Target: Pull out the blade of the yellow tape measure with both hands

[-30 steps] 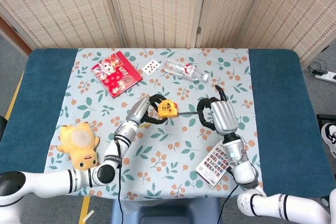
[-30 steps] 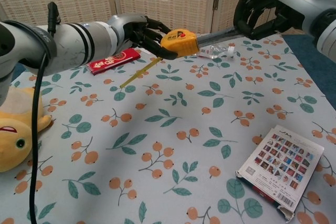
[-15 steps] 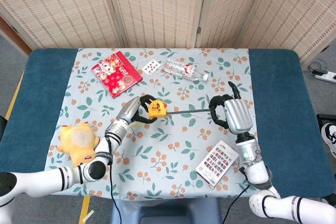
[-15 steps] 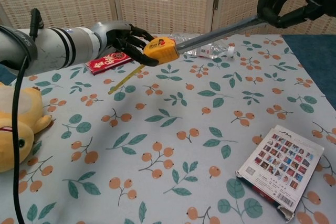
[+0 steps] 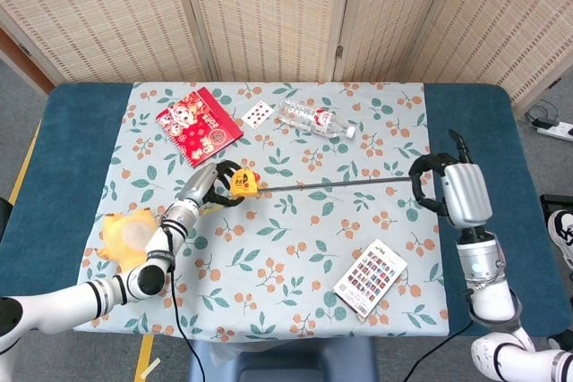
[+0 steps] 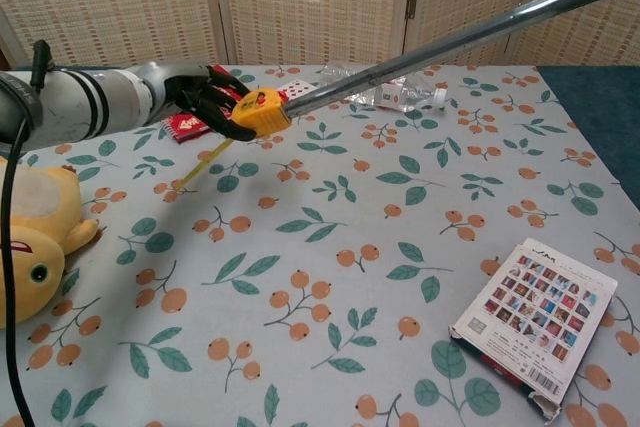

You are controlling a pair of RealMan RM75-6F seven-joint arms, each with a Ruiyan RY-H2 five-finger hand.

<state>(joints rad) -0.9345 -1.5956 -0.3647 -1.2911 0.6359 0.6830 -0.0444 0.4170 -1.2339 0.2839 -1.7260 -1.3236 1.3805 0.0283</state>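
Observation:
My left hand (image 5: pixel 209 187) (image 6: pixel 204 105) grips the yellow tape measure (image 5: pixel 242 183) (image 6: pixel 256 112) above the floral cloth at the left. Its metal blade (image 5: pixel 336 185) (image 6: pixel 450 40) runs out in a long straight line to the right. My right hand (image 5: pixel 445 191) pinches the blade's far end over the cloth's right edge; the chest view cuts this hand off. A thin yellow strap (image 6: pixel 202 160) hangs down from the tape measure's case.
A yellow plush toy (image 5: pixel 128 239) (image 6: pixel 30 237) lies at the left front. At the back are a red notebook (image 5: pixel 198 124), a playing card (image 5: pixel 257 114) and a plastic bottle (image 5: pixel 313 120). A printed card box (image 5: pixel 372 276) (image 6: pixel 535 322) lies at the right front.
Both hands have moved apart: the left with the case to the left, the right with the blade end to the right. The drawn-out blade has grown much longer.

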